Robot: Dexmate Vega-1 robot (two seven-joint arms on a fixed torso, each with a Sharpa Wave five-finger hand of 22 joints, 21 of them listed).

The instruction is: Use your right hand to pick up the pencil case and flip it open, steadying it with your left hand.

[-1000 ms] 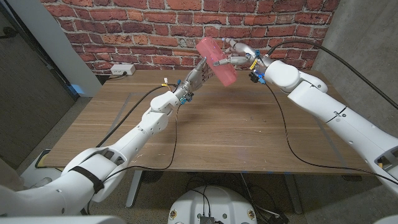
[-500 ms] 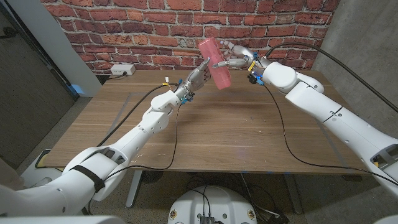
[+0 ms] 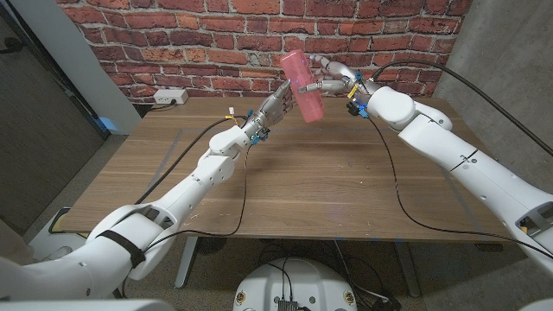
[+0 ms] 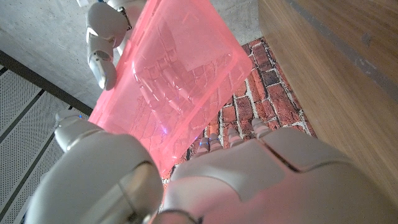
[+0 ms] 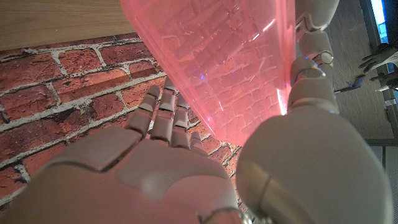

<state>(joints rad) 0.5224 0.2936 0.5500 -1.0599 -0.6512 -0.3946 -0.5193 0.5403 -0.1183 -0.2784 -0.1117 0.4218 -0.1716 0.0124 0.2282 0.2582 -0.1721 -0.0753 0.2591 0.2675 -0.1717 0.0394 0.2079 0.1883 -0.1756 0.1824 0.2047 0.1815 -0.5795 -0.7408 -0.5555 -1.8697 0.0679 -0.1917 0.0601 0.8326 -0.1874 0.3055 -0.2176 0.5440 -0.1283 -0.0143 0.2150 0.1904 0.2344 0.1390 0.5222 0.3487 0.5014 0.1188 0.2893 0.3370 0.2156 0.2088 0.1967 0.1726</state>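
Pencil case (image 3: pixel 301 83) is up in the air over the far edge of the table (image 3: pixel 320 181), a clear pink box tilted on its long axis, and you have it between both hands. Your right hand (image 3: pixel 333 76) grips it from the right side: in the right wrist view the case (image 5: pixel 217 62) lies across the fingers (image 5: pixel 163 118) with the thumb on the other face. Your left hand (image 3: pixel 275 105) presses its fingertips against the lower left side of the case; from the left wrist view the case (image 4: pixel 168 81) stands just past those fingers (image 4: pixel 239 134), with a finger of your right hand (image 4: pixel 99 59) wrapped over its far edge. Whether the left hand truly clasps the case or only touches it, you cannot tell. I see the lid neither lifted nor parted.

The table is bare brown wood with a black cable (image 3: pixel 393 186) trailing across its right half. Behind it runs a red brick wall (image 3: pixel 199 43) with a white socket box (image 3: pixel 169 97) near the far left corner. Grey panels stand on both sides of the room.
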